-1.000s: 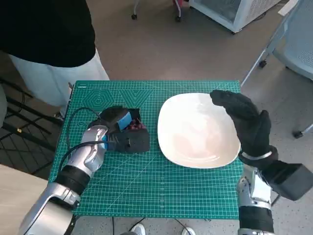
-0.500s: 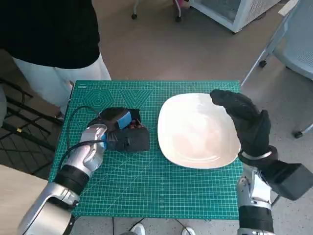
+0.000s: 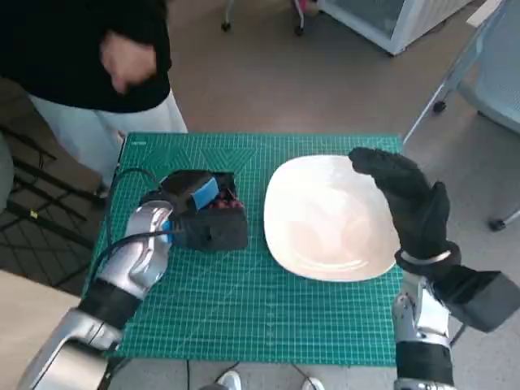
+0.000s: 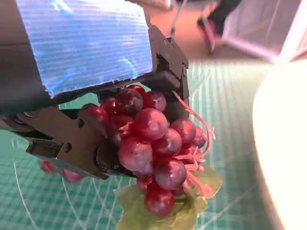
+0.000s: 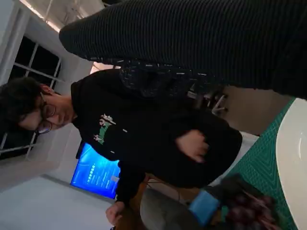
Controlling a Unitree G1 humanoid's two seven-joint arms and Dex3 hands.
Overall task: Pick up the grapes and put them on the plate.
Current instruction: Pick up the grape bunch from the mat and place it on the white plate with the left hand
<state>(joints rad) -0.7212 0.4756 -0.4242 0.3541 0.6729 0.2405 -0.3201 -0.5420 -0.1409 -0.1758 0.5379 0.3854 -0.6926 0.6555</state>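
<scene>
While held | grapes inside left hand | beside plate

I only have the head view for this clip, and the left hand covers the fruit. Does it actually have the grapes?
Observer: Yes. In the left wrist view the left hand grips the grapes, its fingers closed around the bunch.
Operator: Are they lifted yet?
Observer: That view shows green leaves hanging under the bunch, above the mat; contact I cannot tell.
Operator: Who stands beyond the table?
Observer: The right wrist view shows a person in a black top, one hand raised.
</scene>
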